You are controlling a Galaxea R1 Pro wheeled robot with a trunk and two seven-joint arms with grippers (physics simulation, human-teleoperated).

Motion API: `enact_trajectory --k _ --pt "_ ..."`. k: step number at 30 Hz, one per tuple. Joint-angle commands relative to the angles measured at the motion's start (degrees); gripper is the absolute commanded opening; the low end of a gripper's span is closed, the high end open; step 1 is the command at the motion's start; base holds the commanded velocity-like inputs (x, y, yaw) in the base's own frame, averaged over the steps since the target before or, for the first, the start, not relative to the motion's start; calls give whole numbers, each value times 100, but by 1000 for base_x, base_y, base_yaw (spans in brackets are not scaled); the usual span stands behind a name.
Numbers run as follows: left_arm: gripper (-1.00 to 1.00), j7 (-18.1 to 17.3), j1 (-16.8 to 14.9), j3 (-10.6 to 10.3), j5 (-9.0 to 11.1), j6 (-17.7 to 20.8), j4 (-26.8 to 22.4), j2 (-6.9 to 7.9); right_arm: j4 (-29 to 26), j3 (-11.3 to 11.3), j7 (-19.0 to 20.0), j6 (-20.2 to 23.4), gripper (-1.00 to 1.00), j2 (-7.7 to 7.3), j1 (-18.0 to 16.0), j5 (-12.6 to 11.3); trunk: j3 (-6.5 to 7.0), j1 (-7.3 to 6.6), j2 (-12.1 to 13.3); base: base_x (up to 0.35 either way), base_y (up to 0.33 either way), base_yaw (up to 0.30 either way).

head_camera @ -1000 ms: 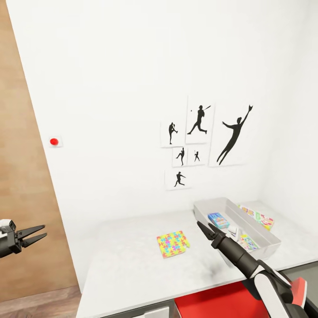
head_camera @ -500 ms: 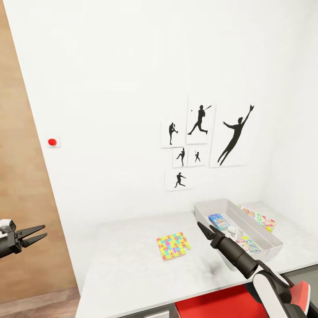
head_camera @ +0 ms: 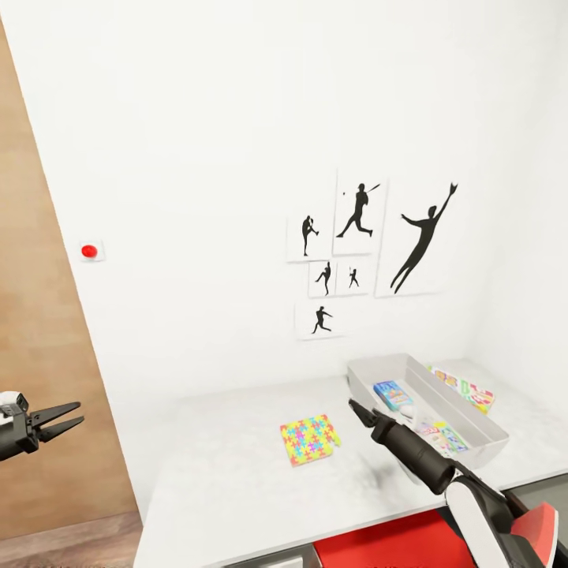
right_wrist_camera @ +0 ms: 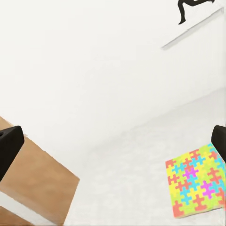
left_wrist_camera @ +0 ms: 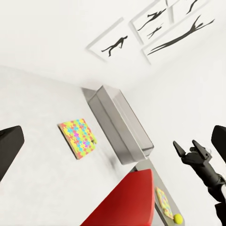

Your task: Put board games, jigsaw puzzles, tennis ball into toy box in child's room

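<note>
On the light grey table (head_camera: pixel 237 481) lies a bright jigsaw puzzle (head_camera: pixel 309 439), also in the right wrist view (right_wrist_camera: pixel 197 181). To its right stands the grey toy box (head_camera: pixel 473 418), holding a blue board game (head_camera: pixel 392 393) and a pastel one (head_camera: pixel 443 434). A green-red-yellow board game (head_camera: pixel 467 389) lies behind the box. My right gripper (head_camera: pixel 356 410) hovers open between puzzle and box. My left gripper (head_camera: pixel 67 418) is open, off the table's left side. The left wrist view shows a second puzzle (left_wrist_camera: pixel 165 201) and the tennis ball (left_wrist_camera: pixel 178 218) on the lower section.
A red seat (head_camera: pixel 379 544) sits under the table's front edge. A white wall with black baseball-player pictures (head_camera: pixel 359 252) stands behind the table. A red button (head_camera: pixel 89 251) is on the wall. A wood panel (head_camera: pixel 39 355) borders the left.
The head view has drifted slightly. My right arm has eased a little down and left over the table. Both grippers remain open and no toy has moved.
</note>
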Motion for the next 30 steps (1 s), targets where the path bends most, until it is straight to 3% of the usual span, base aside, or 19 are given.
enact_trajectory --k 1,9,16,20,21,30 --pt "100 -23 -2 4 -7 61 1 0 3 -5 -80 177 100 25 -71 -35 -11 2 -5 4 0 0" --pt "100 -23 -1 -3 -7 59 1 -3 205 94 -1061 1404 100 385 -965 -25 -78 2 -5 2 0 0" --pt "100 -23 -1 -5 -7 59 1 -4 1022 138 -2057 2252 100 716 -2116 -21 -142 2 -5 0 0 0" --pt "100 -23 -4 -7 -7 60 1 -1 1696 146 -2489 2492 100 889 -2758 -20 -179 2 -5 0 0 0" --pt "100 -23 -4 -7 -7 60 1 -1 1696 146 -2489 2492 100 889 -2758 -20 -188 2 -5 0 0 0" --pt "100 -23 -2 -10 -7 55 1 -2 3286 151 -3040 2636 100 1108 -4009 -2 -271 2 -5 0 0 0"
